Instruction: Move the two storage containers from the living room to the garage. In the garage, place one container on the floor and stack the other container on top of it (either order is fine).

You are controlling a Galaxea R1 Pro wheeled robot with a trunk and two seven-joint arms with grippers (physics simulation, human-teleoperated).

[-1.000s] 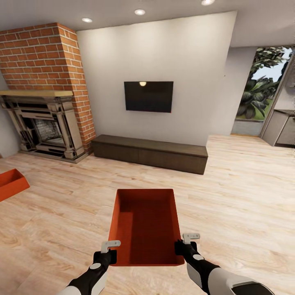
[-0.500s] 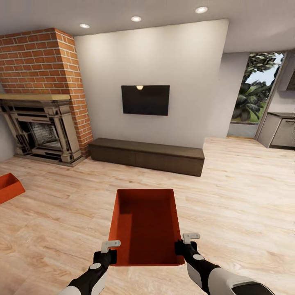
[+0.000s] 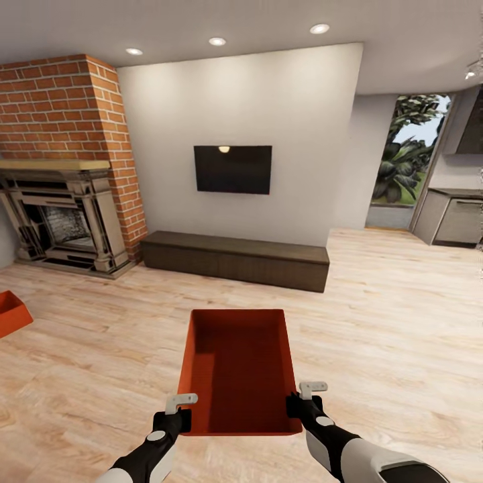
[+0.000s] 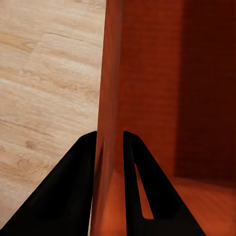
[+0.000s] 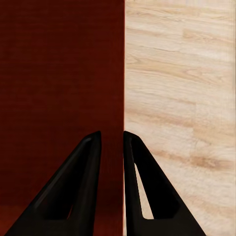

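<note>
I hold a red-orange open-top storage container in front of me above the light wood-plank floor. My left gripper is shut on its near left wall, and the left wrist view shows that wall pinched between the black fingers. My right gripper is shut on the near right wall, with the wall edge between its fingers. The second storage container sits on the floor at the far left, cut off by the picture edge.
Ahead is a white wall with a black TV over a long dark low cabinet. A brick fireplace stands at the left. At the right, an opening leads to a window with plants and grey cabinets. Wood floor lies between.
The whole view has shifted: wall, TV and fireplace slid left and appear farther, and the second container moved toward the left edge. Both grippers and the held container keep their places.
</note>
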